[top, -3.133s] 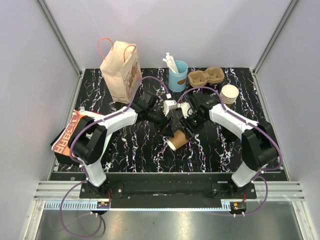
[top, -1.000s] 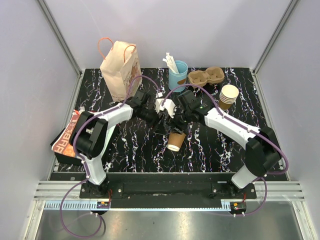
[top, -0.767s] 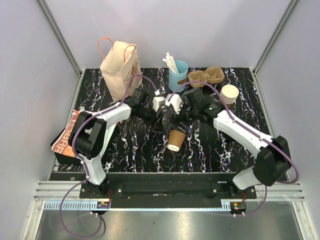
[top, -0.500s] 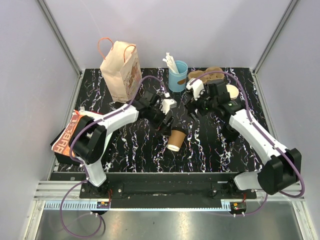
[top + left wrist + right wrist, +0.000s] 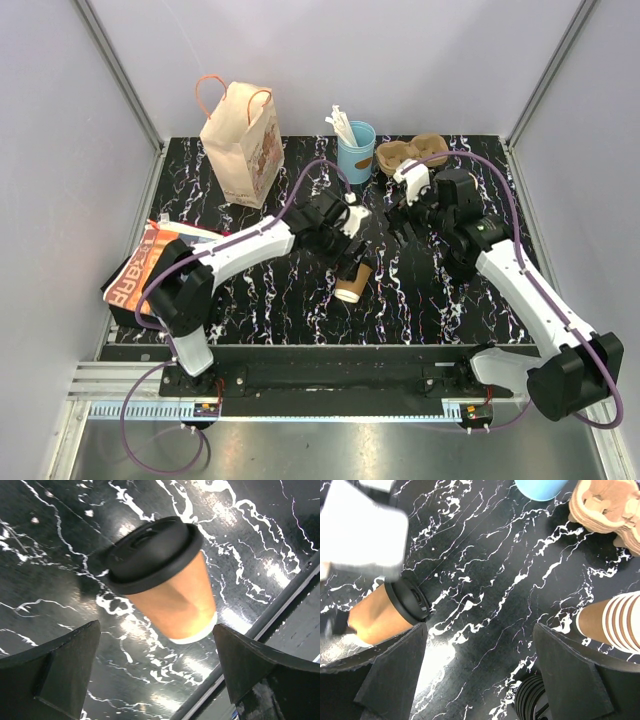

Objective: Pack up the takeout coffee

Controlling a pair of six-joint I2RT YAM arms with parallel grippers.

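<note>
The takeout coffee (image 5: 167, 597) lies on its side on the surface (image 5: 45, 570), untouched, between the spread fingers of the left end effector (image 5: 156, 629). The right end effector (image 5: 480, 626), also spread, has it off to its left. Probably light and thin-walled (crushable, rolls): pinch gently mid-body, below the black lid (image 5: 150, 550).
</note>
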